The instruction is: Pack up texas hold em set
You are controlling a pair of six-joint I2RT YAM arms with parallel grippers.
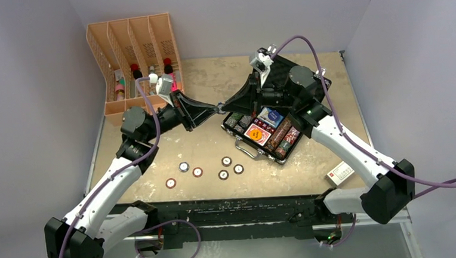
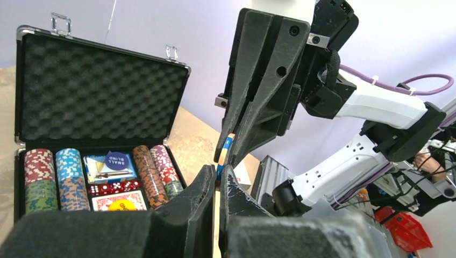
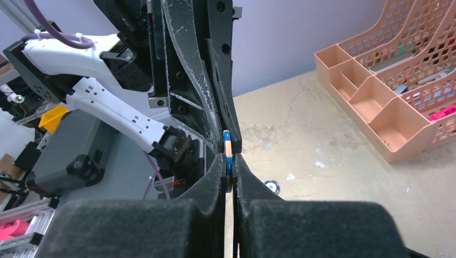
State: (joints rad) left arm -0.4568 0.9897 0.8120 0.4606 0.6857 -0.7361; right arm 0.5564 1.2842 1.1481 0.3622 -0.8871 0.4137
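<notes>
A blue-and-orange poker chip hangs edge-on in mid-air, left of the open black case. My left gripper and my right gripper meet tip to tip there, and both are shut on this chip; it also shows in the right wrist view. The case holds rows of coloured chips, red dice and a red-backed deck, with its foam lid upright. Several loose chips lie on the table in front of the arms.
An orange four-slot rack with bottles stands at the back left. A small white box lies near the right front edge. One blue chip lies on the table below the grippers.
</notes>
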